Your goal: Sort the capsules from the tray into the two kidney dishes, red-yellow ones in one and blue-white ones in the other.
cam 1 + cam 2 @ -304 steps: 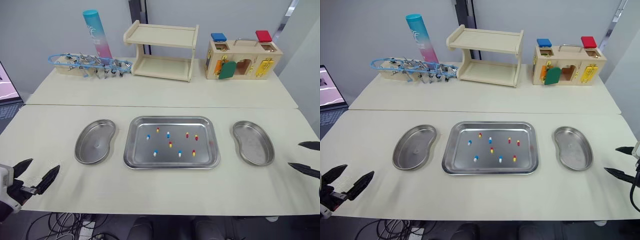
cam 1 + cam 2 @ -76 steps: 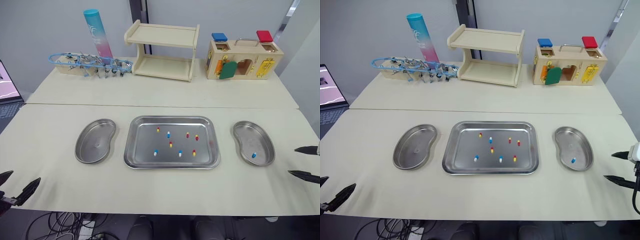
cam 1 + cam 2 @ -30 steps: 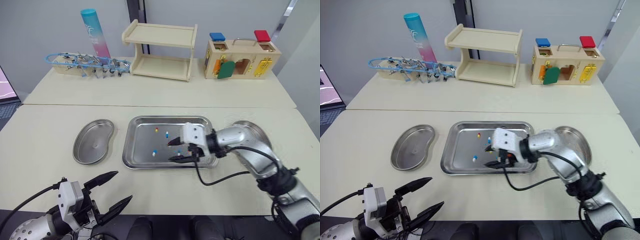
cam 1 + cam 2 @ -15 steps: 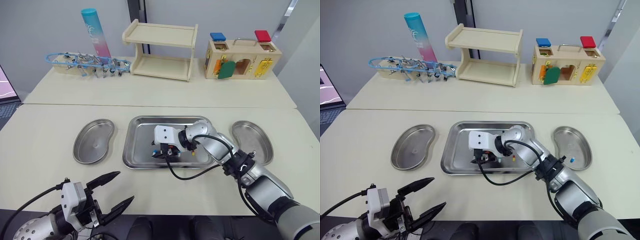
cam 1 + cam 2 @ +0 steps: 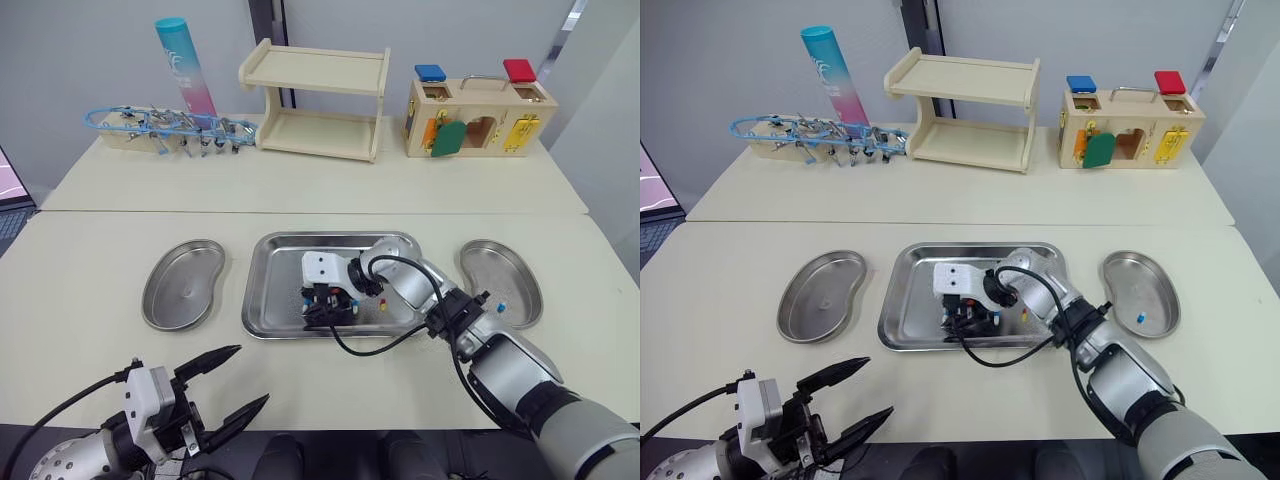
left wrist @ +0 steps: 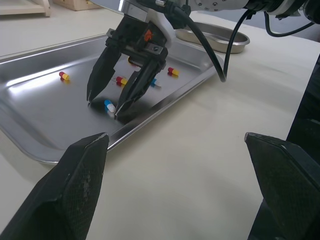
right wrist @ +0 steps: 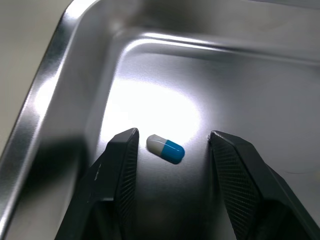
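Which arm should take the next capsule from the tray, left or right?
Right. The right gripper is down in the tray, open fingers straddling a blue-white capsule. The left gripper hangs open near the front edge of the table, well short of the tray.

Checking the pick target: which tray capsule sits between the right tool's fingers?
The blue-white capsule by the tray's corner; it alone lies between the open right tool's fingers.

Test lab: steel tray (image 5: pixel 272 292), kidney dishes (image 5: pixel 183 297)
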Tool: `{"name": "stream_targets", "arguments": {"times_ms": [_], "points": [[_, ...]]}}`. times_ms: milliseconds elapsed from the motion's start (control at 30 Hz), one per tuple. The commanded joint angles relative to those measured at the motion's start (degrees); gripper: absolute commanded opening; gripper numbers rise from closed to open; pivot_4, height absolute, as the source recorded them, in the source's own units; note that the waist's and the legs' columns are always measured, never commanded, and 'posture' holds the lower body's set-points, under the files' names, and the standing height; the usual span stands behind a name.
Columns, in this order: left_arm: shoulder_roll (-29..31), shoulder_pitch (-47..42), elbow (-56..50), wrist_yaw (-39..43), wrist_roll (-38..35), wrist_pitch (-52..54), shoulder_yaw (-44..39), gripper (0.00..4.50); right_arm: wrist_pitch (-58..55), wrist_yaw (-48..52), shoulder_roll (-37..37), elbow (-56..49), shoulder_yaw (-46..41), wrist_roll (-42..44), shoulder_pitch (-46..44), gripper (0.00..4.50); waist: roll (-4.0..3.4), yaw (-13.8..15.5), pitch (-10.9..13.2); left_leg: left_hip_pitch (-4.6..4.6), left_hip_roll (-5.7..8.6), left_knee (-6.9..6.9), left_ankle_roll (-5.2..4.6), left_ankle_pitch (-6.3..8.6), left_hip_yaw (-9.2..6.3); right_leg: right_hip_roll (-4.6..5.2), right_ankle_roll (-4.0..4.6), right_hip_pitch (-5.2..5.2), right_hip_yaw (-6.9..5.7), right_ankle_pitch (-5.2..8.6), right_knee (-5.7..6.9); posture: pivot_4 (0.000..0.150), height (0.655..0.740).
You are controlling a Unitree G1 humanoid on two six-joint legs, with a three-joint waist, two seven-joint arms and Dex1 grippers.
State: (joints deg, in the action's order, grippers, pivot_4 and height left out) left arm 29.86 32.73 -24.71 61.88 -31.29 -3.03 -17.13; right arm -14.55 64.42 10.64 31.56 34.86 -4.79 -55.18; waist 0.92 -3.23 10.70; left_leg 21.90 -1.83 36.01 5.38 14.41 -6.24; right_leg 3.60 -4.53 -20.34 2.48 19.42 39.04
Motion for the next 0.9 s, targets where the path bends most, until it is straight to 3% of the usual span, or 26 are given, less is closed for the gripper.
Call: {"name": "stream_targets", "arguments": {"times_ms": [33,200,500,567,900], "points": [[0.2,0.1,-0.3,-0.1,0.0,-1.1,0.2,4.50,0.7,1.1,-0.5,1.1,-1.1,-0.5,-0.9,1.90,0.00,0.0,0.0,0.00,0.00,0.00,0.00,0.00,0.00,0.00,0.00,0.00,0.01,0.00,0.00,0.150,0.7400],[0.1,0.1,-0.1,-0.3,0.1,-1.3,0.3,4.50,0.6,1.9,-0.9,1.5,-2.1,-1.0,-0.3,0.58,0.00,0.0,0.0,-0.01,0.00,-0.01,0.00,0.00,0.00,0.00,0.00,0.00,0.01,0.00,0.00,0.150,0.7400],[0.1,-0.1,0.4,-0.1,0.1,-1.6,0.5,4.50,0.3,2.0,-1.5,-0.2,-3.3,-0.8,0.0,0.50,-0.01,0.0,0.0,-0.01,0.00,-0.01,0.00,0.00,0.00,0.00,0.00,0.00,0.01,0.00,0.00,0.150,0.7400],[0.1,-0.1,0.4,-0.1,0.0,-1.6,0.5,4.50,-0.2,2.2,-1.4,-1.6,-3.7,-0.3,0.1,0.07,-0.01,0.0,0.0,-0.01,0.00,-0.01,0.00,0.00,0.00,0.00,0.00,-0.01,0.01,0.00,0.00,0.150,0.7400],[0.5,-1.3,0.2,-0.5,-0.9,-0.8,0.0,4.50,-5.7,2.8,2.3,-15.9,-7.4,3.2,4.4,0.03,-0.02,0.0,0.0,0.04,0.00,-0.01,0.00,0.00,0.00,0.00,0.00,-0.05,0.01,0.00,0.00,0.150,0.7400]]}}
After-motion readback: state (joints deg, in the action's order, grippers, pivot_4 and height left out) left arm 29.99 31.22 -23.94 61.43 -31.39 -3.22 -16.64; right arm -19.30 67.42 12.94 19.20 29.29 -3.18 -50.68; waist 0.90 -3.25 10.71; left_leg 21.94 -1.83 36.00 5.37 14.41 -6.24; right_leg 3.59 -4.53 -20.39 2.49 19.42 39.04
